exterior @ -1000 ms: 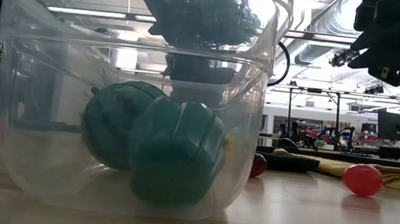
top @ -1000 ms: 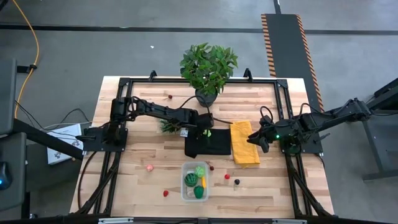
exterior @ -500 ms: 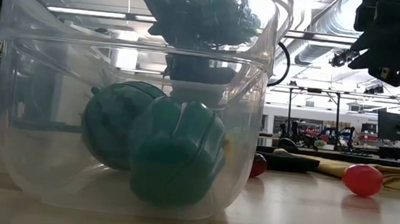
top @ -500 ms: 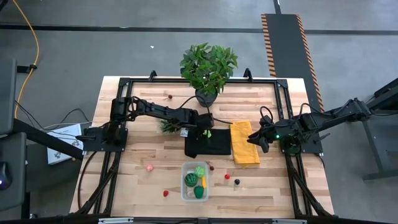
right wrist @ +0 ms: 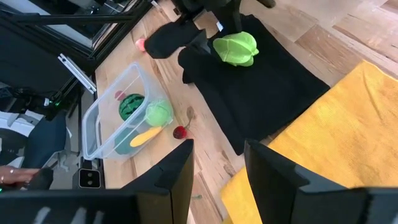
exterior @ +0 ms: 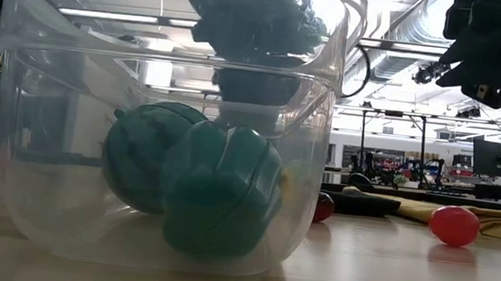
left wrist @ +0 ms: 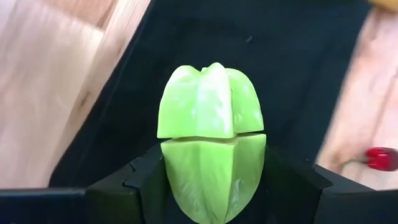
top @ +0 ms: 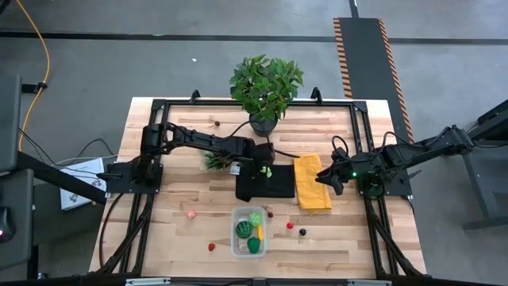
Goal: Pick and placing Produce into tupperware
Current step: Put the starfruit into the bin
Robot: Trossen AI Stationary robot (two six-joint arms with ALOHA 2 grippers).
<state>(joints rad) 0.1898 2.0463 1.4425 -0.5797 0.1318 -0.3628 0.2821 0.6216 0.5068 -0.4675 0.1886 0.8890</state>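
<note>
One lime-green fruit [left wrist: 211,146] pinched in left gripper [top: 264,169] mid-frame over black cloth [top: 265,184]; light, stiff, slick; held across its ridges. Right gripper [top: 328,179] parted, idle.

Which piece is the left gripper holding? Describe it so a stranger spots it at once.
Find the black cloth mid-table, beside the yellow cloth. Above it the left gripper grips a lime-green ribbed fruit, the only produce off the table.
</note>
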